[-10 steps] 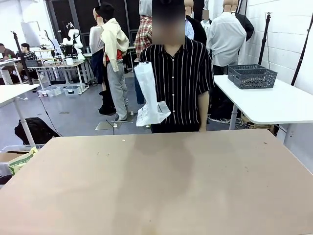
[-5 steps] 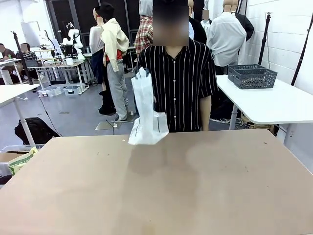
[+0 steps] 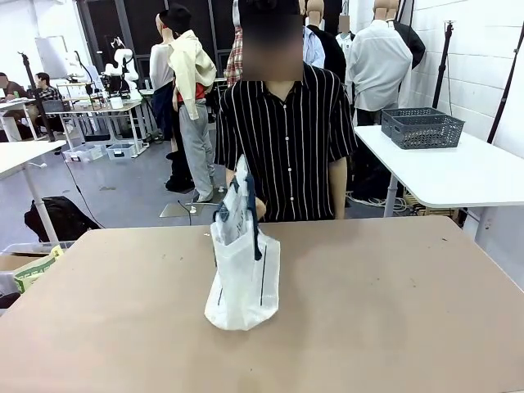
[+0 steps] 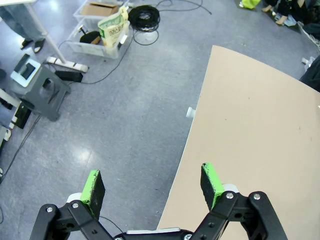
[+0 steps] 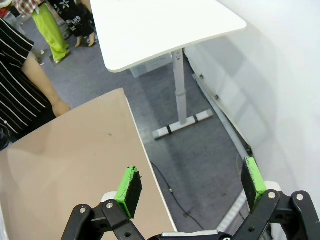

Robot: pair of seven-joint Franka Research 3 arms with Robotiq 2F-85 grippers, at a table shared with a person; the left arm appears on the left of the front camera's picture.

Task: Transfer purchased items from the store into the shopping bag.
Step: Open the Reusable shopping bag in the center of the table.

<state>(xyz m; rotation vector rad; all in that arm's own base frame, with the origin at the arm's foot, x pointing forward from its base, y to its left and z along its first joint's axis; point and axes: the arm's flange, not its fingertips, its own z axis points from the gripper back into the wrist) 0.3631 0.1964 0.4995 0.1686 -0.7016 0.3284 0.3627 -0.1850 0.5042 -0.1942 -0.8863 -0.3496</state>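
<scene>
Black fingers [image 4: 93,187] with green pads [image 4: 212,182]; the person [image 3: 282,115] wears a black pinstriped shirt [image 3: 295,164].

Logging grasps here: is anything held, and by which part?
The person's hand holds the shopping bag by its top. The left gripper and right gripper are open, empty.

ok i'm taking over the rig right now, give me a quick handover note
Left gripper: open, empty, hanging over the table's edge and the floor.
Right gripper: open, empty, likewise over a table edge.
Shopping bag: upright on the table, far middle. The person's hand holds its handles.
Done: the bag is in place; I cannot tell whether anything is inside.
Left: the loading itself, as far as shows.
</scene>
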